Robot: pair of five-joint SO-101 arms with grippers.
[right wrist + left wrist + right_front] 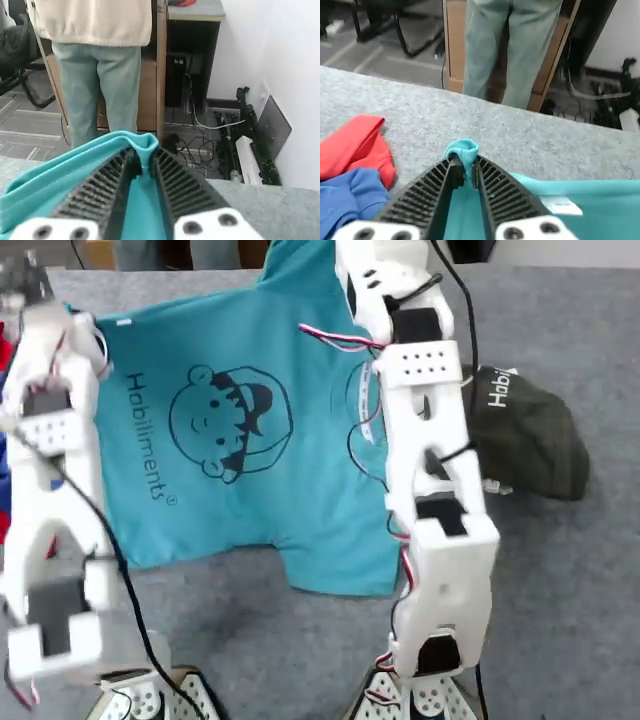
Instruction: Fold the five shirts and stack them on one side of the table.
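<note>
since the shirt (240, 440) lies spread print-up on the counter (560, 590), its far side pinched tight in the left hand (465, 166) and right hand (144, 156), both should likely travel evenly, holding that edge taut.

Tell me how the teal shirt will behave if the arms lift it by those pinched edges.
Probably floppy: the teal shirt bunches into a fold in the left end effector. Likely light: the right end effector holds its edge by a small pinch. Unheld cloth would probably sag.
</note>
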